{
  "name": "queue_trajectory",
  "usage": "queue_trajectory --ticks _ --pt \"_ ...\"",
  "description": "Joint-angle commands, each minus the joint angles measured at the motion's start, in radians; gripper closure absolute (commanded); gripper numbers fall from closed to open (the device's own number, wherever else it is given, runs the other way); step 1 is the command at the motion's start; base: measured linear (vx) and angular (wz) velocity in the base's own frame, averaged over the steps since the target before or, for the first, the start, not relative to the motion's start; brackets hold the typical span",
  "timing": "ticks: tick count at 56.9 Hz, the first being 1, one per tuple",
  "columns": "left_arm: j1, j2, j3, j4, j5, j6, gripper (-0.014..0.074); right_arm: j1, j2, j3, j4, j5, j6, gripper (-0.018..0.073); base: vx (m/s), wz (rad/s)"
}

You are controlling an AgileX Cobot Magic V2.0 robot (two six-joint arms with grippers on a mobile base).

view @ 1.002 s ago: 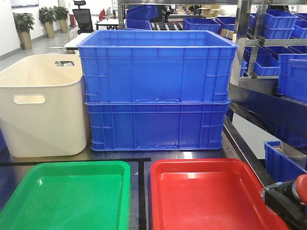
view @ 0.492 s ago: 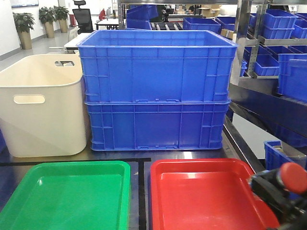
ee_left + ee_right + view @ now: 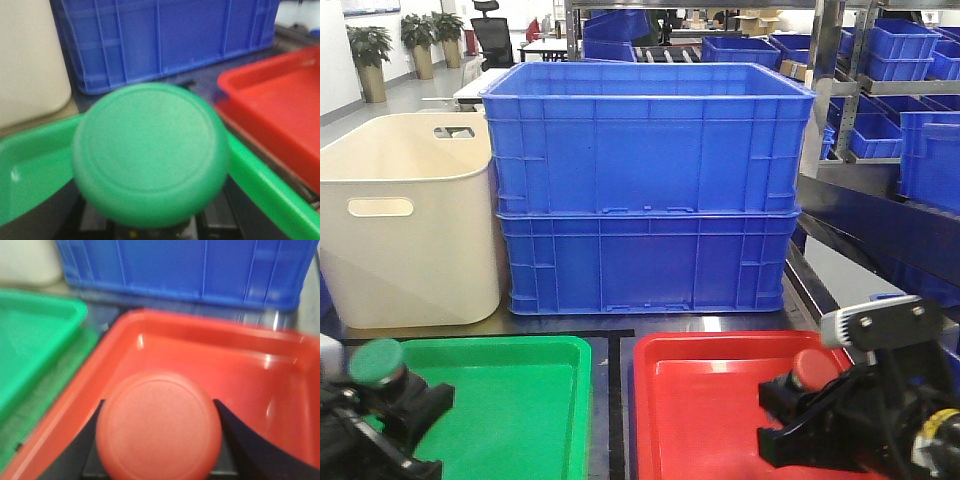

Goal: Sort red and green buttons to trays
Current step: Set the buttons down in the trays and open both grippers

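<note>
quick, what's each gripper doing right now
Left gripper: shut on the green dome-capped push button.
Right gripper: shut on the red dome-capped push button.

Two deep blue crates (image 3: 645,190) stand stacked at the middle of the table's (image 3: 710,323) far edge, the upper one open-topped. Just beside them to the left sits a cream tub (image 3: 405,225) with handle slots. More blue bins (image 3: 905,50) fill shelving at the right, and potted plants (image 3: 368,60) stand far back left.

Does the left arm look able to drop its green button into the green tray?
Probably yes: the left gripper holds the green button at the green tray edge, nothing blocking.
</note>
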Motion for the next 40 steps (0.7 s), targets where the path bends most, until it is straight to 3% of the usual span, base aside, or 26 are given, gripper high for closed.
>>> queue_trajectory --ticks 1,7,19,27,40 --pt "-0.007 0.034 -0.038 -0.046 -0.087 -0.01 0.0576 -0.001 0.029 -0.037 -0.001 -0.112 -0.007 0.0555 0.0 0.0" --pt "-0.007 0.084 -0.038 -0.085 -0.092 -0.01 0.054 -0.001 0.093 -0.037 -0.001 -0.147 -0.007 0.0538 0.0 0.0" --pt "-0.007 0.161 -0.035 -0.086 -0.098 -0.01 0.0396 -0.001 0.171 -0.037 -0.001 -0.159 -0.007 0.045 0.0 0.0" --pt "-0.007 0.186 -0.035 -0.086 -0.1 -0.01 0.025 -0.001 0.193 -0.037 -0.001 -0.146 -0.007 0.0333 0.0 0.0" --pt "-0.007 0.187 -0.035 -0.086 -0.105 -0.01 0.0019 -0.001 0.202 -0.037 -0.001 -0.145 -0.007 0.0051 0.0 0.0"
